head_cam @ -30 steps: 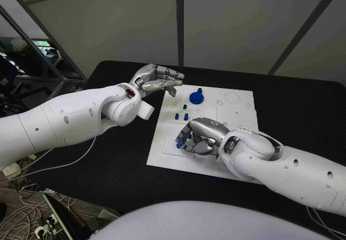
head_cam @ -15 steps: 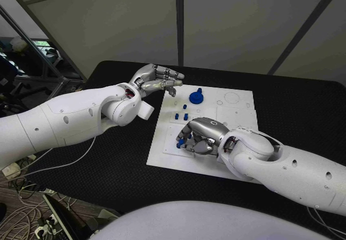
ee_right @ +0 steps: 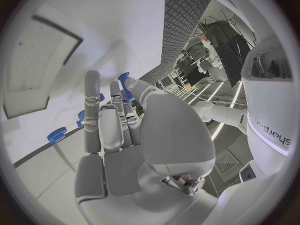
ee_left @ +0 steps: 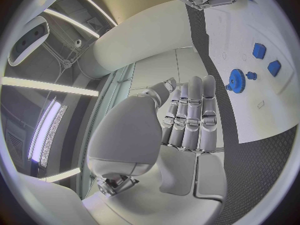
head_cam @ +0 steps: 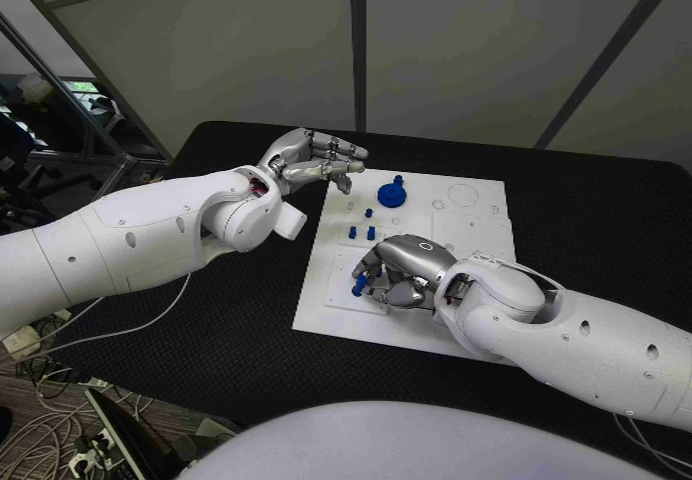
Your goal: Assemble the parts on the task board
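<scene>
Right hand (head_cam: 397, 270) low over near-left part of task board (head_cam: 483, 228), fingers curled around a small blue part (head_cam: 359, 287); firm grasp or mere touch cannot be told. Left hand (head_cam: 310, 160) raised at board's far-left edge, fingers together, holding nothing. Blue gear (head_cam: 394, 191) upright on far board, three small blue pegs (head_cam: 362, 232) between gear and right hand.

head: high, looking down | wrists: close behind each palm | shared: task board (head_cam: 418, 250)
</scene>
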Motion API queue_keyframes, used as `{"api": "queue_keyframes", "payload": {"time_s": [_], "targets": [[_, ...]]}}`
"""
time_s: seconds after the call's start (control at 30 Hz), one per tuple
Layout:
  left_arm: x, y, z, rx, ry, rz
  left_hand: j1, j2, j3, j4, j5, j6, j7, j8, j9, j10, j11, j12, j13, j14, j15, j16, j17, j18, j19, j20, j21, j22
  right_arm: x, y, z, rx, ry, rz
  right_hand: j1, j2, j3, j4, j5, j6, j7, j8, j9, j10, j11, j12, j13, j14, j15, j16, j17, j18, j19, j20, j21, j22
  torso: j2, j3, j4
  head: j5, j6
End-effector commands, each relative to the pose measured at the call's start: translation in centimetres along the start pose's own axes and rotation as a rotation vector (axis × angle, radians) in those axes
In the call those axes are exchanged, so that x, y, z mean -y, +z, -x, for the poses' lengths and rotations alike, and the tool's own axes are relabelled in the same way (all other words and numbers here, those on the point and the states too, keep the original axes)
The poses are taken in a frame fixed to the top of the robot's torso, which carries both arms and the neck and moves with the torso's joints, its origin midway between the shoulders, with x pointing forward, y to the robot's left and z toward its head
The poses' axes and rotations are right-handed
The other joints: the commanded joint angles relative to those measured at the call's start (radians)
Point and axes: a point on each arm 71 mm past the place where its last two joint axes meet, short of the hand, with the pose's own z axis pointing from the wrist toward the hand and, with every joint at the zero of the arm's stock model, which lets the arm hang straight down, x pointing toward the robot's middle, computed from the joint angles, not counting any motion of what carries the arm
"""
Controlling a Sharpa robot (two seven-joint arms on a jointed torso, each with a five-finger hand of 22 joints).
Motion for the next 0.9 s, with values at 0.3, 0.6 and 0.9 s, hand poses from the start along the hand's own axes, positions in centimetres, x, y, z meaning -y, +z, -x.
{"api": "queue_keyframes", "payload": {"time_s": [0.3, 0.6, 0.9], "targets": [[0.0, 0.0, -0.1, -0.015, -0.007, 0.001, -0.004, 0.010, -0.004, -0.001, -0.004, -0.008, -0.002, 0.004, -0.001, -0.007, 0.001, 0.002, -0.001, -0.002, 0.003, -0.004, -0.001, -0.012, 0.000, 0.010, -0.004, -0.001, -0.5, -0.4, 0.8, 0.086, -0.028, 0.048, -0.014, -0.031, -0.053, 0.011, -0.004, -0.150, -0.035, -0.005, -0.010, -0.008, -0.021, 0.017, 0.009, 0.025, -0.011, -0.011, -0.021, 0.014, 0.001, -0.005, -0.014, -0.008, 0.000, 0.0008, 0.0005, -0.004, 0.002], [-0.1, 0.0, -0.1, -0.016, -0.008, 0.003, -0.004, 0.010, -0.004, -0.001, -0.004, -0.008, -0.002, 0.004, -0.001, -0.007, 0.001, 0.002, -0.001, -0.002, 0.003, -0.004, -0.001, -0.012, 0.000, 0.010, -0.004, -0.001, -1.6, -1.6, 1.9, 0.195, -0.002, 0.135, -0.003, -0.028, -0.070, 0.011, 0.004, -0.158, -0.025, 0.002, -0.006, -0.002, -0.024, 0.030, 0.014, 0.025, -0.014, -0.013, -0.024, 0.014, 0.005, -0.008, -0.018, -0.011, -0.001, 0.0004, -0.0003, -0.011, 0.007], [-0.2, -0.2, 0.2, -0.008, -0.004, 0.007, -0.004, 0.010, -0.004, -0.001, -0.004, -0.008, -0.002, 0.004, -0.001, -0.007, 0.001, 0.002, -0.001, -0.002, 0.003, -0.004, -0.001, -0.012, 0.000, 0.010, -0.004, -0.001, 1.1, -5.1, 3.8, 0.182, 0.170, -0.002, -0.015, -0.009, -0.090, 0.035, 0.027, 0.030, 0.003, 0.085, 0.028, 0.060, -0.012, 0.092, 0.044, 0.030, -0.003, -0.002, -0.009, 0.013, 0.009, 0.003, -0.022, -0.014, -0.003, -0.0009, -0.0005, -0.046, 0.024]]}}
